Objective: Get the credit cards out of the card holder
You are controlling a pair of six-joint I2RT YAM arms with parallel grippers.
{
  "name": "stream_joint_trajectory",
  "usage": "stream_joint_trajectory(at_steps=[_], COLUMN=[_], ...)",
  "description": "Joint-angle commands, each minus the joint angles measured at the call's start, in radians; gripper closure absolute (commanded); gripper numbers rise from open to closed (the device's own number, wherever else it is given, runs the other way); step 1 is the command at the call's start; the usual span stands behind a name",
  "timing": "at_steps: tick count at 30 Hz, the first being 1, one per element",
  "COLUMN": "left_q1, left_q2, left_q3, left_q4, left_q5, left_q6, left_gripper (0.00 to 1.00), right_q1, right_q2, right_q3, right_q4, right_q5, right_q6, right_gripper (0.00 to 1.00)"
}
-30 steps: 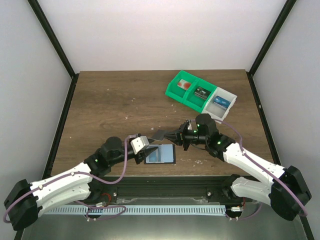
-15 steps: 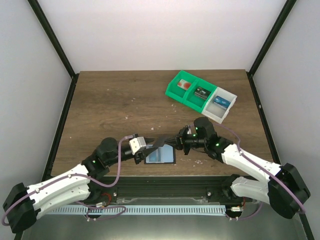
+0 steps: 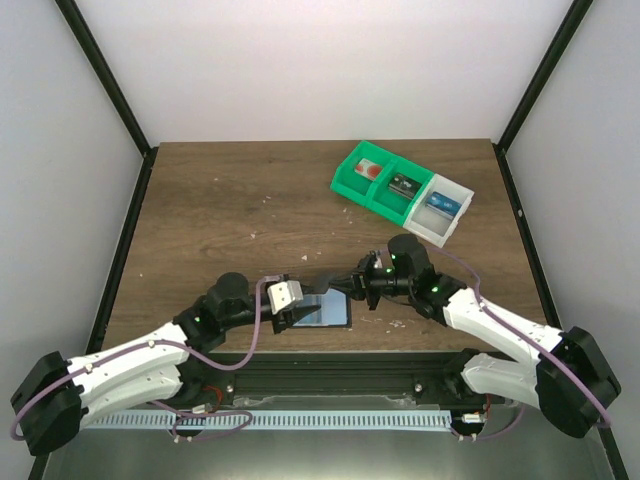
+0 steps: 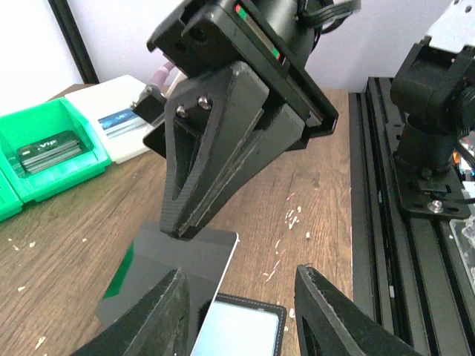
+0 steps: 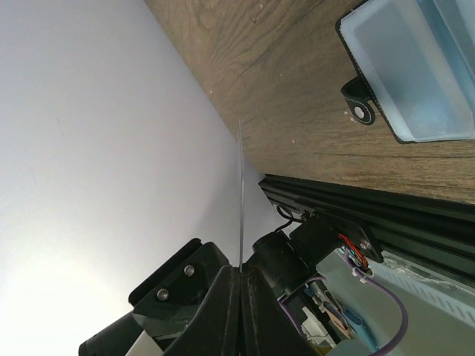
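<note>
Top external view: right gripper (image 3: 352, 286) lifting a dark card (image 3: 328, 280) above the open card holder (image 3: 325, 311) at the near edge of the wooden table (image 3: 230, 210)
Left wrist view shows the right gripper's two fingers pinched together on the upper edge of the card, which tilts down towards the card holder; whether the card's lower edge touches the holder cannot be told. Left gripper (image 4: 239, 282) stands spread wide with nothing clamped between its fingers, the holder's pale blue-grey panel lying flat on the table just below them. Green compartment bin (image 4: 63, 174), holding cards, sits well apart at the far right of the table
</note>
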Motion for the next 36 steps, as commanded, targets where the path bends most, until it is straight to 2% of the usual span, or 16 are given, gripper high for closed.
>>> stream_joint_trajectory(at_steps=[1,5,10,14,20,23,26,30,36], left_q1=[-0.009,-0.012,-0.013,-0.013,-0.013,-0.013,-0.013,-0.013,0.003], left_q2=[0.012,0.018,0.02,0.039,0.029,0.004,-0.017,-0.007,0.068], left_q3=[0.027,0.03,0.03,0.041,0.043,0.032,0.017,0.004,0.068], left_q4=[-0.019,-0.033,-0.036,-0.063,-0.058,-0.033,-0.001,0.007,-0.061], left_q5=[-0.025,-0.062,-0.084,-0.103,-0.147,-0.214,-0.236,-0.276,-0.351], left_q6=[0.054,0.062,0.07,0.077,0.065,0.016,-0.027,-0.119,-0.308], left_gripper=[0.6,0.63,0.74,0.79,1.0,1.0,1.0,1.0,1.0], right_q1=[-0.001,0.0,-0.001,-0.001,-0.001,0.0,-0.001,0.0,0.0], right_q2=[-0.02,-0.012,0.003,0.01,0.011,0.012,0.011,-0.005,-0.099], right_q3=[0.019,0.019,0.011,0.011,-0.001,-0.006,-0.024,-0.052,-0.118], right_q4=[0.02,0.036,0.056,0.07,0.063,0.039,0.055,0.086,0.149], right_q5=[-0.019,-0.033,-0.054,-0.07,-0.072,-0.061,-0.056,0.022,0.168], right_q6=[0.003,0.0,0.0,-0.005,-0.018,-0.04,-0.067,-0.17,-0.434], right_gripper=[0.99,1.0,0.99,1.0,1.0,0.99,0.9,0.72,0.64])
